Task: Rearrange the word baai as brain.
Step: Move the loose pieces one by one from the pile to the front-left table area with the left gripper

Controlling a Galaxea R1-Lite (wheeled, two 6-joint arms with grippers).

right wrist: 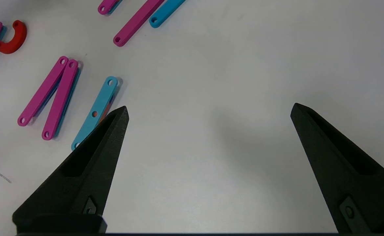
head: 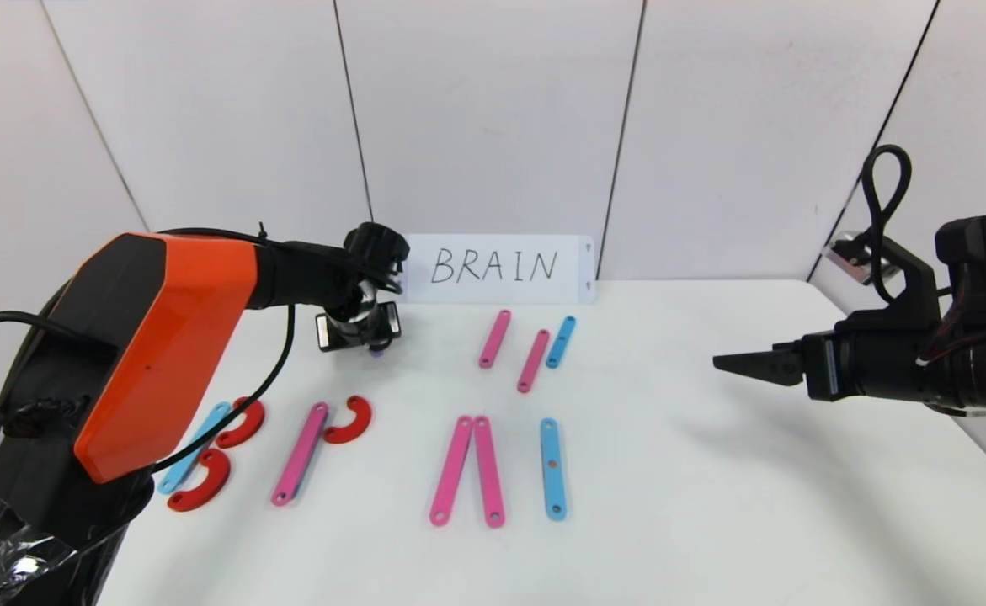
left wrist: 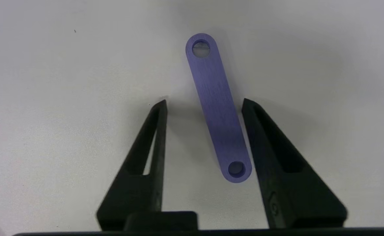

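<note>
My left gripper [head: 364, 340] hangs low over the back left of the table, in front of the card. In the left wrist view the left gripper [left wrist: 204, 101] is open, and the short purple strip [left wrist: 216, 108] lies flat on the table between its fingers, close to one finger [left wrist: 270, 154]. The letter pieces lie in a front row: a blue strip [head: 194, 446] with two red curves [head: 242, 422], a pink strip [head: 300, 452] with one red curve [head: 349, 420], two pink strips [head: 465, 470] in a peak, and a blue strip [head: 551, 467]. My right gripper [head: 732, 364] is open, empty and held above the right side; the right wrist view [right wrist: 210, 107] shows only bare table between its fingers.
The white card with handwritten BRAIN [head: 497, 268] stands against the back wall. Two pink strips [head: 494, 338] and a blue strip [head: 560, 342] lie slanted just in front of it. The white table [head: 711, 505] ends at the right behind my right arm.
</note>
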